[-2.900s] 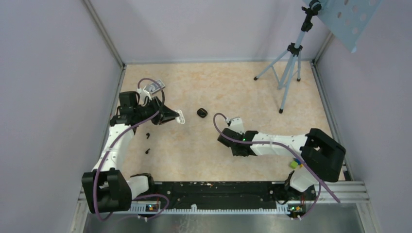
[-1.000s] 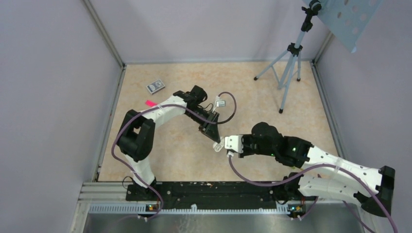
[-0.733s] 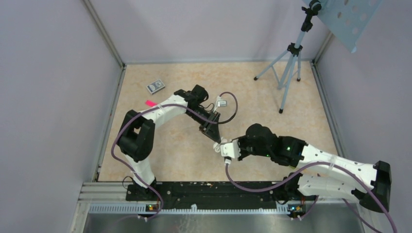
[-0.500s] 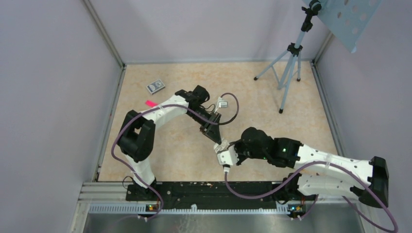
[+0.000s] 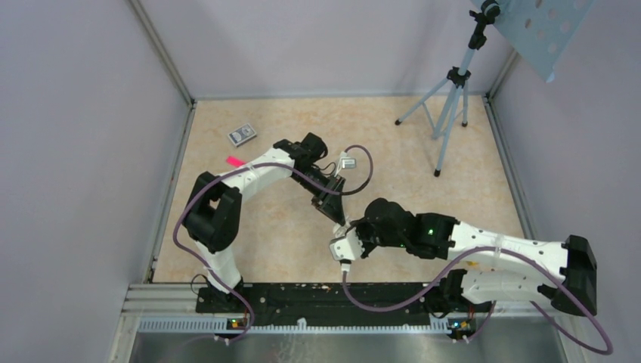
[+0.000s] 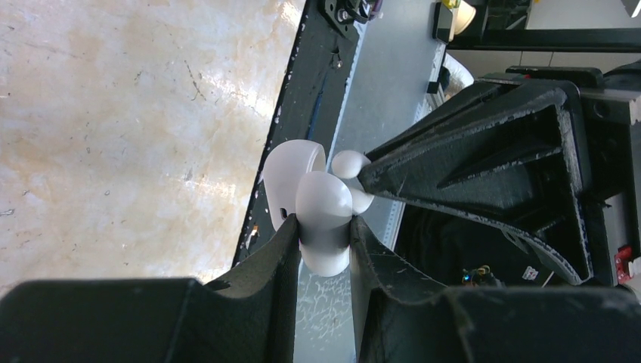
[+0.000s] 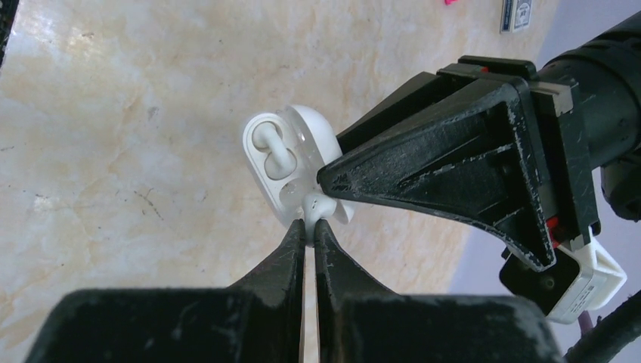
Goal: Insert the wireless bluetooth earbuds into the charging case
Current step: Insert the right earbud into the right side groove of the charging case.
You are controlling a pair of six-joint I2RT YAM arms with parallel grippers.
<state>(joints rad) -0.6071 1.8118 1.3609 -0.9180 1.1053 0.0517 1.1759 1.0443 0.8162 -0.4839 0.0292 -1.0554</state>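
Two white earbuds, both at the charging case (image 7: 286, 195). Seated earbud (image 7: 274, 150) down in the upper well of the open white case. Pinched earbud (image 7: 314, 204) at the lower well, against the case's face and partly hidden by a black finger of the other arm; how deep in, not possible to tell. Clamped on that second bud: the right pincer (image 7: 311, 225), tips drawn almost together with only the bud between them. Behind the wells, the lid (image 7: 316, 125) swung back on its hinge. Gripping the case's body from either side: the left pincer (image 6: 323, 224), narrowly parted, both black fingers (image 6: 268, 265) pressed to the case's flanks. In the left wrist view, the same case end-on, lid fanned open to the left, round head of the pinched earbud just beside the tip of the right pincer's finger. From overhead, both pincers tip to tip over the marbled beige surface (image 5: 280, 234), around its middle and somewhat toward the near edge, left arm reaching in from the upper left, right arm from the lower right; case and buds too small and too covered there to pick out. Well apart from all this: a small printed box (image 5: 242, 134) and a pink scrap (image 5: 233, 160) toward the far left, a tripod (image 5: 451, 113) toward the far right.
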